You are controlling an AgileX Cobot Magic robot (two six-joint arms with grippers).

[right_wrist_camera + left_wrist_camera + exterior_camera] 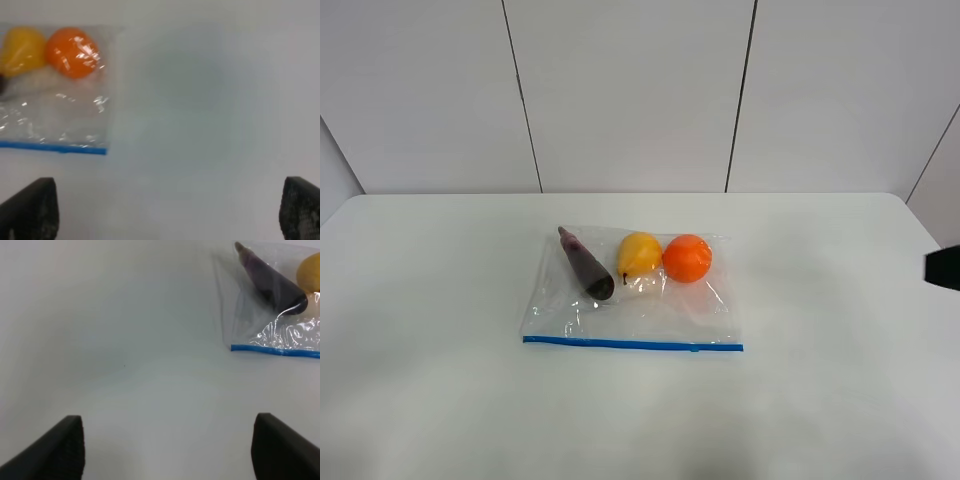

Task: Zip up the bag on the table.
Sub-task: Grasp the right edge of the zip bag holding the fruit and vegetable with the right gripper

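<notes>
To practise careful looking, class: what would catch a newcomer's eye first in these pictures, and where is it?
The clear bag in the middle of the white table stands out, holding an orange, a yellow pear and a dark purple vegetable. Its blue zipper strip runs along the near edge. The left claw and right claw are open over the table, apart from the bag.

Left pincer (167, 452): fingers (55, 455) were matte black, blunt wedges. Right pincer (167, 212): fingers (30, 212) likewise black, faintly grainy, blurred.
</notes>
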